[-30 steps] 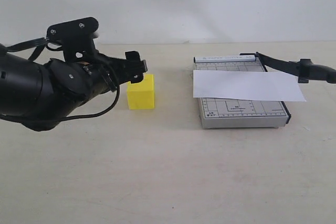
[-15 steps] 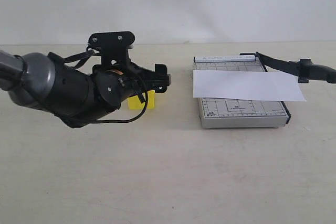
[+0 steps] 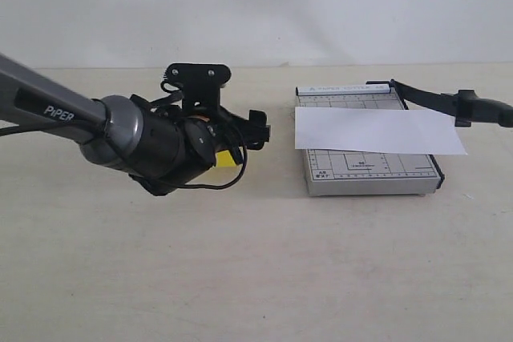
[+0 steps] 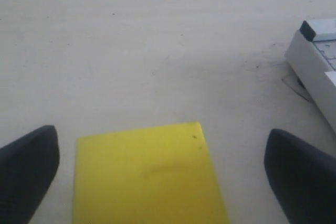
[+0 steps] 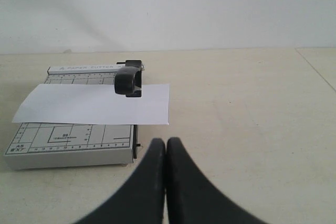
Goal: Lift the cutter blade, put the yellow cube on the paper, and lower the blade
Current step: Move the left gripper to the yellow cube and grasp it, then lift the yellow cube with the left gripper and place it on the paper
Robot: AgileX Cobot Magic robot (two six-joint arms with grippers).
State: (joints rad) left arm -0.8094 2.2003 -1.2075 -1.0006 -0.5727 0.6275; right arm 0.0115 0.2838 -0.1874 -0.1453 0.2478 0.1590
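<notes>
The yellow cube (image 4: 149,177) rests on the table between the widely spread fingers (image 4: 29,171) of my open left gripper (image 4: 160,135); nothing touches it. In the exterior view the left gripper (image 3: 256,129) and its arm cover the cube (image 3: 227,158), leaving only a yellow sliver. The white paper (image 3: 377,131) lies across the grey gridded trimmer (image 3: 369,174). The cutter blade (image 3: 437,100) is lifted off the base and slants out to the right, ending in its thick handle (image 3: 483,109). My right gripper (image 5: 166,144) is shut and empty, short of the trimmer (image 5: 68,140) and facing the handle (image 5: 128,83).
The trimmer's corner (image 4: 315,56) is well away from the cube on the side of one left finger. Bare beige tabletop (image 3: 256,262) spreads in front, and a white wall runs behind.
The left arm has swung to the right and over the yellow cube, which is now mostly covered in the exterior view. Trimmer, paper and blade have not moved.
</notes>
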